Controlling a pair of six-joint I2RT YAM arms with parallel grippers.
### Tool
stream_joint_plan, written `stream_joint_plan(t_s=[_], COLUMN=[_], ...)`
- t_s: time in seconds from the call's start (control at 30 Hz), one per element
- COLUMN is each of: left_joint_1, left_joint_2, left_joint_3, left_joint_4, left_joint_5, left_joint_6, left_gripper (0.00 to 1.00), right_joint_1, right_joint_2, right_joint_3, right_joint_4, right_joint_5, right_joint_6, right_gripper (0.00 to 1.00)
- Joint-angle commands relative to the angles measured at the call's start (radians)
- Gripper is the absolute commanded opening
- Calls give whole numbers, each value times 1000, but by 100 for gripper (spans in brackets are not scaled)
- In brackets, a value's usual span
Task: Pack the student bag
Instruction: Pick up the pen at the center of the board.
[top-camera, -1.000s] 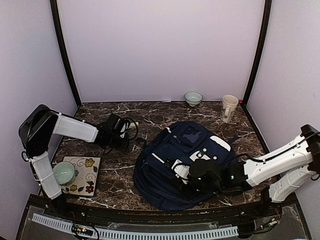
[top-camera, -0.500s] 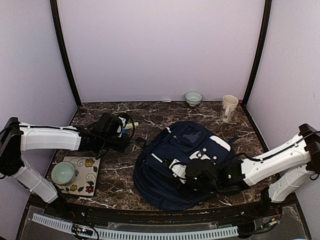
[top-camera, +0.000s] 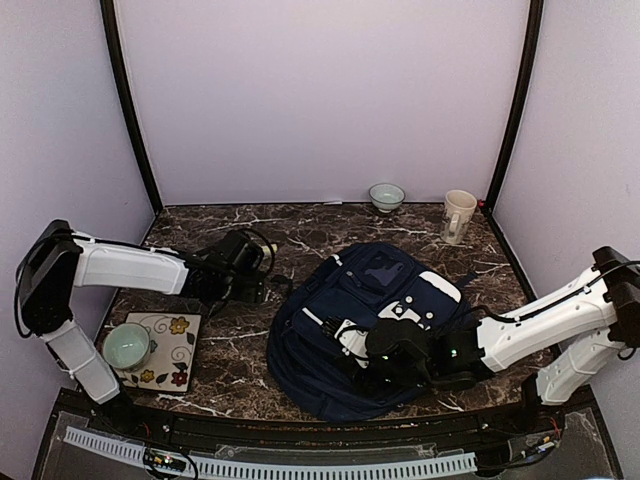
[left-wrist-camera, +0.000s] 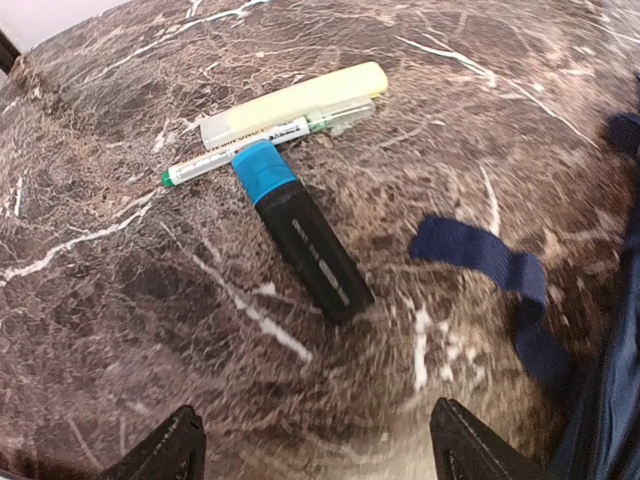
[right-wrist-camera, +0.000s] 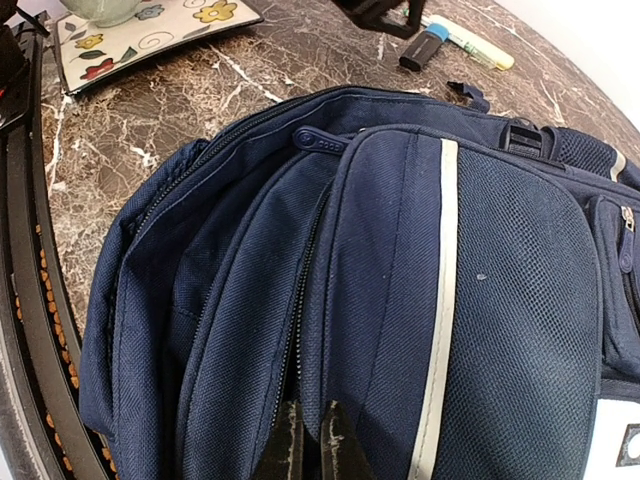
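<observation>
Three pens (left-wrist-camera: 268, 172) — wrist-view only, near student bag (right-wrist-camera: 480, 300)

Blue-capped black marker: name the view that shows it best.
Left wrist: the blue-capped marker lies whole and close. Right wrist shows it tiny near the top edge; top external does not show it clearly.

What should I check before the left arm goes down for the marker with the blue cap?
1. Left gripper open: ok, jaws wide apart, marker in front of them.
2. Marker clear of neighbours: not ok, its cap touches the pen beside the highlighter.
3. Strap clear of marker: ok, they lie apart.
4. Bag open to receive it: cannot tell.
5. Right gripper holding a zipper: cannot tell; its jaws are nearly shut at a zipper line.
</observation>
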Motion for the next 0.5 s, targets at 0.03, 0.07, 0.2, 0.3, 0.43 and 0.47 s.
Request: stream_joint_plan(t_s=[0.03, 0.07, 0.2, 0.3, 0.43, 0.47], left_joint_1=[12, 23, 69, 97, 123, 123], left_joint_2=[122, 146, 235, 299, 356, 365], left_joint_3=[103, 121, 187, 230, 255, 256], left_joint_4=[12, 12, 6, -8, 11, 17], left_joint_5=[-84, -75, -36, -25, 1, 14], left_joint_6=[-129, -142, -161, -167, -154, -149], left_gripper=[78, 76, 72, 69, 65, 63], right_joint_1=[-5, -5, -5, -5, -5, -5], right_joint_2=[15, 14, 10, 9, 8, 8], right_joint_3=[25, 23, 7, -2, -7, -7], right_joint_4=[43, 44, 58, 66, 71, 71], right_joint_5=[2, 1, -3, -3, -7, -8], right_joint_6=[7, 7, 10, 10, 11, 11], right_gripper=[0, 0, 0, 0, 0, 0])
